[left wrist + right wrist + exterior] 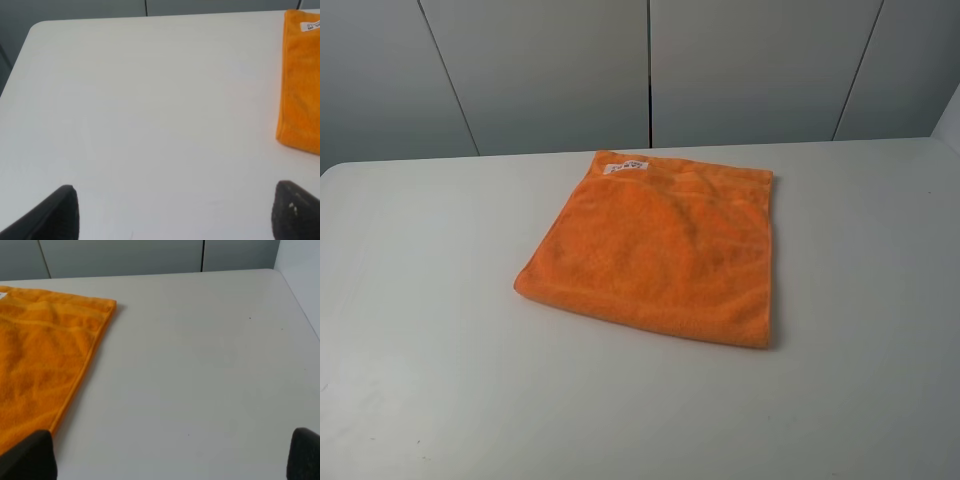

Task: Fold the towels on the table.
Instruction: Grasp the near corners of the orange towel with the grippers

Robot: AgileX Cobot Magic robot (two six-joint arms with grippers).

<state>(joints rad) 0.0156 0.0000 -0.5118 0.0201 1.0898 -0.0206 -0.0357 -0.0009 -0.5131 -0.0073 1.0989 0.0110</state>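
Orange towel (660,250) looks light and floppy, so I'd pinch the corners ahead of the left gripper (177,212) and right gripper (170,455), both spread wide, holding nothing.

Prob. a lab or test bay: plain white matte table (410,330) w/ rounded corners fills most of the view, and at 12 o'clock behind it run flat grey wall panels (740,70) split by thin dark seams. Plain, institutional surfaces, even light.
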